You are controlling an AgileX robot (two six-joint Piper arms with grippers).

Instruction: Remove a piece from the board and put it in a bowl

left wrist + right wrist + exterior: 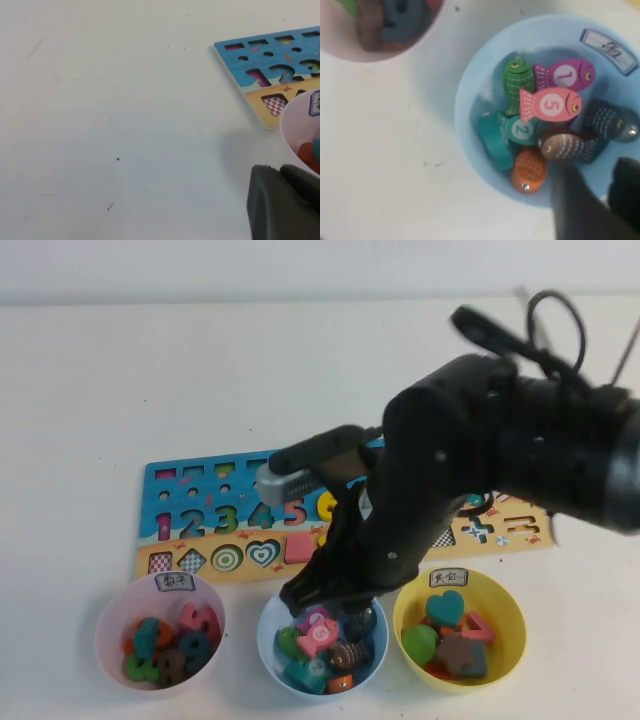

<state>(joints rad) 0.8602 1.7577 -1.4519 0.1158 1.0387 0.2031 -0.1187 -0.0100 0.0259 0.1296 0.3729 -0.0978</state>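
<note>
The little dark brown-grey fish-shaped piece (568,147) is lying on its side in the light blue round plastic bowl (470,145), on the heap of other fish. The long blue-and-sandy number puzzle board (200,510) sits flat just behind the bowl.

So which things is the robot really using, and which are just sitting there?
Using:
right gripper, over the blue bowl
blue bowl
brown fish piece, lying in that bowl
board

Just sitting there:
pink bowl
yellow bowl
left gripper, beside the pink bowl
</note>
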